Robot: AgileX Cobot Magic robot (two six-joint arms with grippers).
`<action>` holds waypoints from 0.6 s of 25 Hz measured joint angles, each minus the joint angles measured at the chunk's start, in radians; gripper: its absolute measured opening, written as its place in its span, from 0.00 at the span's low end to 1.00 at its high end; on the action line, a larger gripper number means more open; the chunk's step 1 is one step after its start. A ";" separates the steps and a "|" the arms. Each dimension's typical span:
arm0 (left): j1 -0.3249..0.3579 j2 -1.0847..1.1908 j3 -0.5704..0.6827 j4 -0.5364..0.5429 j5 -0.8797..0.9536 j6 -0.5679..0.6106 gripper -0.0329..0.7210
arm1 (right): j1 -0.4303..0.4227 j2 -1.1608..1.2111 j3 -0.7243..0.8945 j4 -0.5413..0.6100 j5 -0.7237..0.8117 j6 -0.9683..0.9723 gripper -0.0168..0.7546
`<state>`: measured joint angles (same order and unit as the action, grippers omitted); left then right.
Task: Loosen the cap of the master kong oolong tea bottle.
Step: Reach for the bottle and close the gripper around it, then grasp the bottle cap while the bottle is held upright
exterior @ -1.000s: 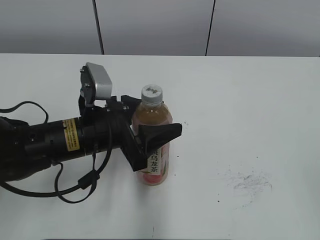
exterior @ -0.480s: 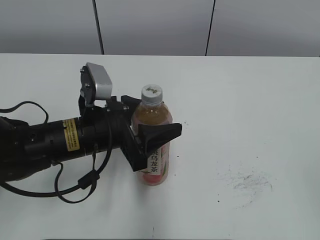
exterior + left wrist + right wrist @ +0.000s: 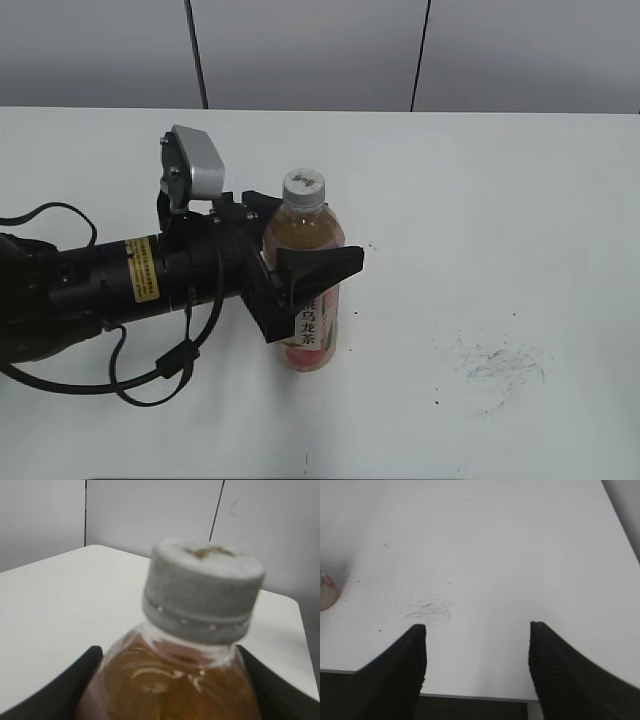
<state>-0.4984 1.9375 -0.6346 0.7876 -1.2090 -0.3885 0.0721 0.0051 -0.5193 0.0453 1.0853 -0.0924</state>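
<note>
The master kong oolong tea bottle (image 3: 309,290) stands upright on the white table (image 3: 500,200), amber tea inside, pink label with a white strip of black characters. Its white-grey ribbed cap (image 3: 303,188) with a dark mark sits on top. My left gripper (image 3: 300,255) is shut on the bottle's body below the shoulder, one finger on each side. In the left wrist view the cap (image 3: 202,590) fills the middle, the bottle shoulder (image 3: 170,680) lies between the black fingers (image 3: 75,690). My right gripper (image 3: 477,645) is open and empty above the table's near edge; it does not show in the exterior view.
A grey scuff mark (image 3: 500,365) lies on the table to the right of the bottle; it also shows in the right wrist view (image 3: 425,607). The bottle's base (image 3: 327,590) peeks in at that view's left edge. A grey panelled wall (image 3: 320,50) stands behind the table.
</note>
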 joint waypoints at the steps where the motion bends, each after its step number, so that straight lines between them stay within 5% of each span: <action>1: 0.000 0.000 0.000 0.000 0.000 0.000 0.64 | 0.000 0.025 -0.006 0.022 -0.014 -0.010 0.65; 7: 0.000 0.000 0.000 0.000 0.000 0.000 0.64 | 0.000 0.325 -0.104 0.221 -0.057 -0.234 0.65; 15: 0.000 0.000 -0.001 0.001 0.000 0.000 0.64 | 0.060 0.784 -0.342 0.333 -0.035 -0.420 0.62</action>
<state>-0.4984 1.9375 -0.6354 0.7885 -1.2090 -0.3885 0.1318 0.7893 -0.8611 0.3780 1.0500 -0.5125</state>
